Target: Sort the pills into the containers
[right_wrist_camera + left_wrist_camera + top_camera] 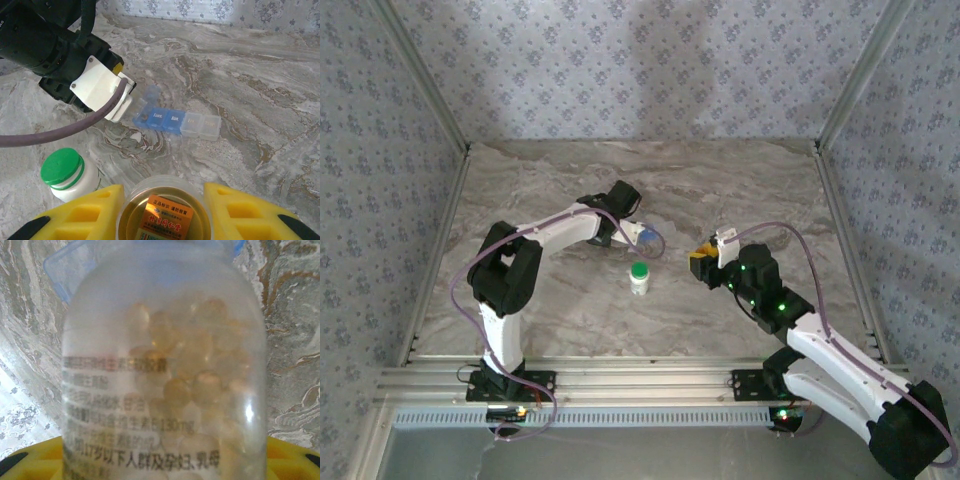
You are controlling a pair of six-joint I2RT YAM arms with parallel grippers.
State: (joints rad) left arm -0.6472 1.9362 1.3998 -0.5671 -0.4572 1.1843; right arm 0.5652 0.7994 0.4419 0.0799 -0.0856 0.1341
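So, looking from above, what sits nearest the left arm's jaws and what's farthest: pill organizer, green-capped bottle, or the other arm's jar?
1. Pill organizer, right at their tip, beside the clear bottle they hold.
2. Green-capped bottle, mid-table.
3. Amber jar, off right, held by the other arm.

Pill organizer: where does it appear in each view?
Top external: pill organizer at centre, beyond the green-capped bottle.
Left wrist: its blue edge, top left, behind the clear bottle.
Right wrist: pill organizer at centre.
Landmark: the green-capped bottle, lower left there.
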